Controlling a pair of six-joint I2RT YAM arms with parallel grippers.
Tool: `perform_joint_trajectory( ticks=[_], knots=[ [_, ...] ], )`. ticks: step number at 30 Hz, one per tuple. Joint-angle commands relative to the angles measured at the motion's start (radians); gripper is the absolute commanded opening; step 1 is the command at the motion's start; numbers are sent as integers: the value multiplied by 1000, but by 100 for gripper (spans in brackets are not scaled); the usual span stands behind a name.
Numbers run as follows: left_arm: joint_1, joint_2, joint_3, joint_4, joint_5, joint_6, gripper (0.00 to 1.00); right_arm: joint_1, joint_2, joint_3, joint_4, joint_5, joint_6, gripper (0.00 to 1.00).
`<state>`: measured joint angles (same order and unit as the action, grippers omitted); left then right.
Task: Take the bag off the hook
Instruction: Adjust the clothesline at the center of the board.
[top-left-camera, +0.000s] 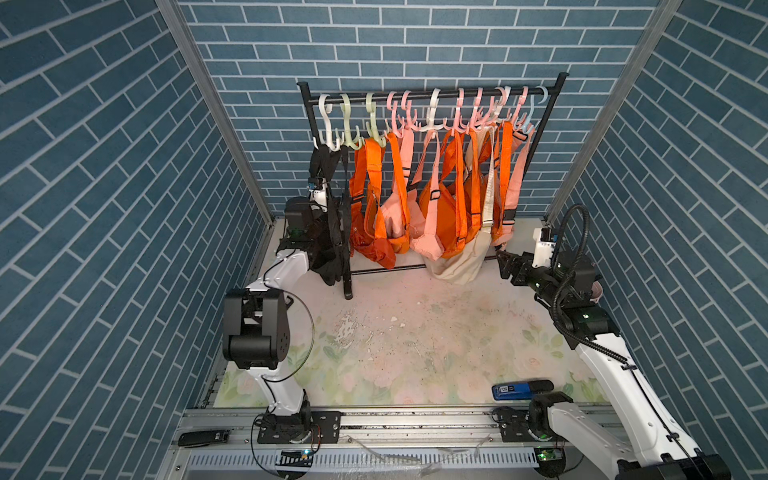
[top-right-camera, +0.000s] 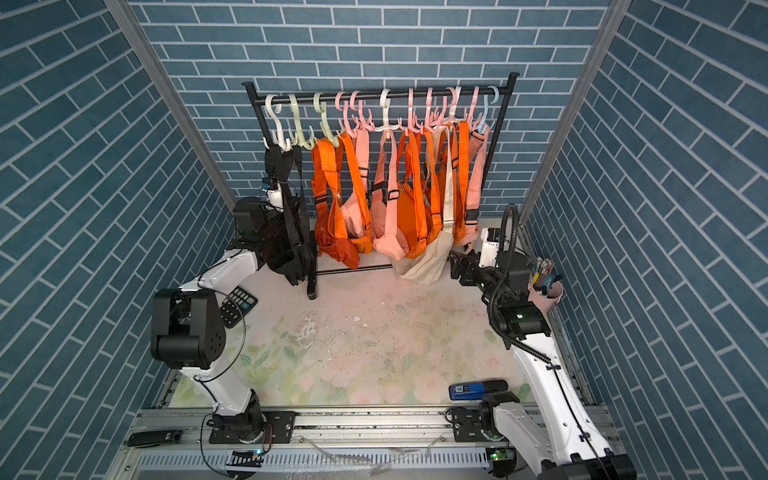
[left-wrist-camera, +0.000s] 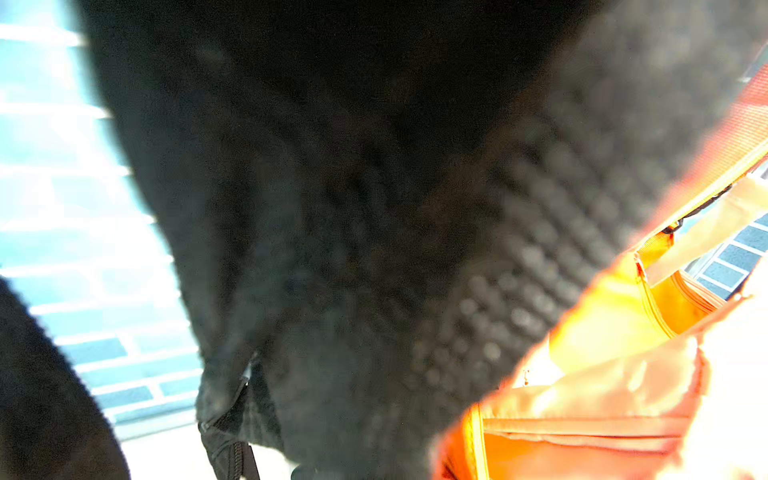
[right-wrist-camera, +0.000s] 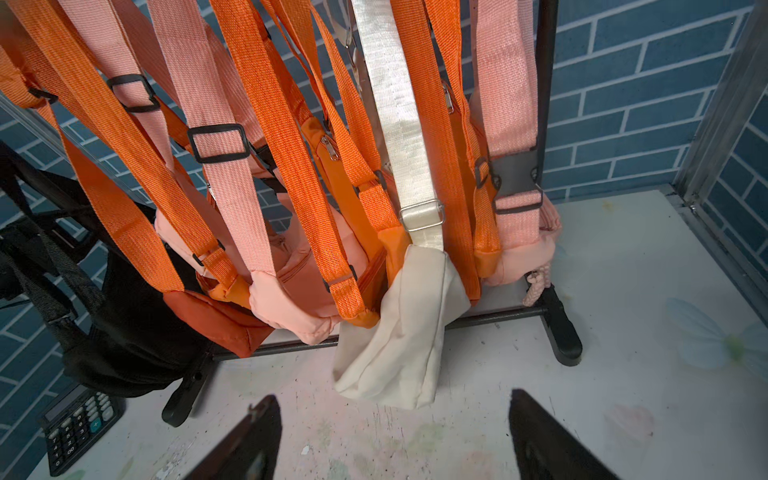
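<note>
Far left first: calculator flat on the table, half tucked under the left arm. Next along, the left gripper, buried deep in the folds of the black bag. Jaws swallowed by cloth in both top views, so no telling whether clenched or slack. From the left wrist, only blurred black fabric up close, with a slice of orange at one edge.

Black bag itself on the white hook at the left end of the rack, strap running straight up, body sagging low beside the rack's left foot.

Moving right along the bar: orange bags and pink bags crowded together, straps crossing, each slung from its own hook. Nothing of their insides on show.

Then the cream bag, lowest of the bunch, drooping over the rack's bottom bar on a long pale strap.

Just beside it, the right gripper: spread wide, empty, hovering over the table and facing the cream bag without touching it.

Further right, by the right arm at the table's edge, a pink cup stuffed with pens standing on end.

Down at the front right, a blue gadget lying flat on the table.
</note>
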<state>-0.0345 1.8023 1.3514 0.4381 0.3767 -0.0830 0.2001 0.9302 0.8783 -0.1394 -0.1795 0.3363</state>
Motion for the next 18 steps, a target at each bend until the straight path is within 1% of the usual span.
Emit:
perform_joint_trajectory(
  ticks=[1, 7, 12, 18],
  knots=[
    [-7, 57, 77, -12, 101, -137, 0, 4, 15, 44, 29, -1, 15, 85],
    [-5, 150, 186, 34, 127, -150, 0, 5, 27, 63, 57, -6, 12, 85],
    [-5, 241, 326, 20, 171, -168, 0, 7, 58, 93, 68, -17, 5, 84],
    [-7, 314, 416, 29, 202, -189, 0, 13, 92, 110, 99, -23, 4, 84]
  ],
)
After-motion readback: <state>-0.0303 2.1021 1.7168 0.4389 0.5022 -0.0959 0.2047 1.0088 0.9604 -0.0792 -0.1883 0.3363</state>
